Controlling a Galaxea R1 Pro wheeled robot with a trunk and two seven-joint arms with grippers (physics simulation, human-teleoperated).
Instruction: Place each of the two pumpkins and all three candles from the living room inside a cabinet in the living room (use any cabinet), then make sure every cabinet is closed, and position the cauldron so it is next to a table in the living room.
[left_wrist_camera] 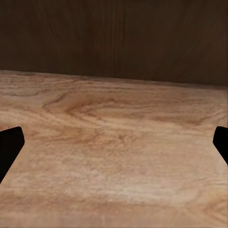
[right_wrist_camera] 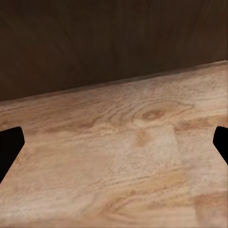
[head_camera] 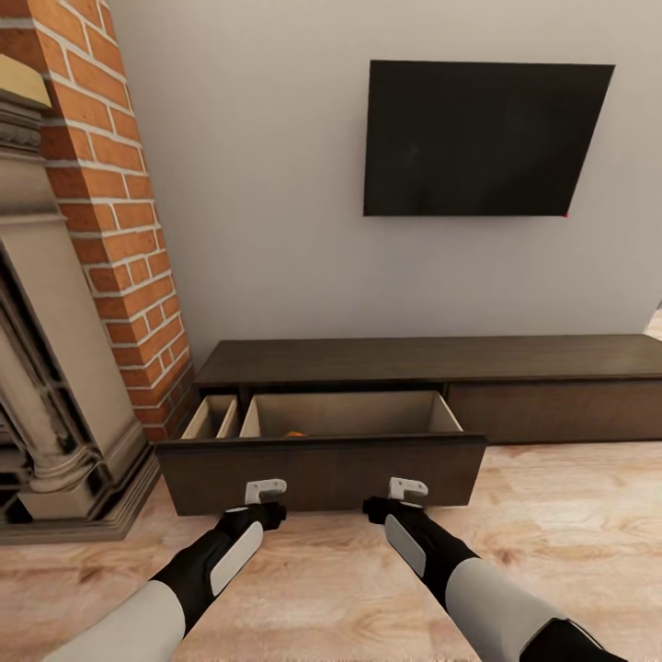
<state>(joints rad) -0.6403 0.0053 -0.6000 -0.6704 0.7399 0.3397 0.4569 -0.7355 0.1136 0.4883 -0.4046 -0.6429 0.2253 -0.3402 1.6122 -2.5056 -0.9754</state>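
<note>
The dark brown cabinet (head_camera: 432, 360) runs low along the wall, and its left drawer (head_camera: 322, 473) is pulled out with pale wood insides. A sliver of an orange pumpkin (head_camera: 294, 433) peeks over the drawer front. My left gripper (head_camera: 265, 493) and right gripper (head_camera: 406, 490) sit side by side against that front, both open and holding nothing. In the left wrist view, the left gripper (left_wrist_camera: 114, 152) faces the dark drawer front (left_wrist_camera: 114, 38) above the floor. The right gripper (right_wrist_camera: 114, 149) faces the same front (right_wrist_camera: 104, 42). Candles, cauldron and coffee table are out of view.
A brick column (head_camera: 115, 211) and a stone fireplace surround (head_camera: 55, 368) stand left of the cabinet. A black television (head_camera: 483, 138) hangs on the wall above. Light wood floor (head_camera: 552, 524) stretches to the right of the open drawer.
</note>
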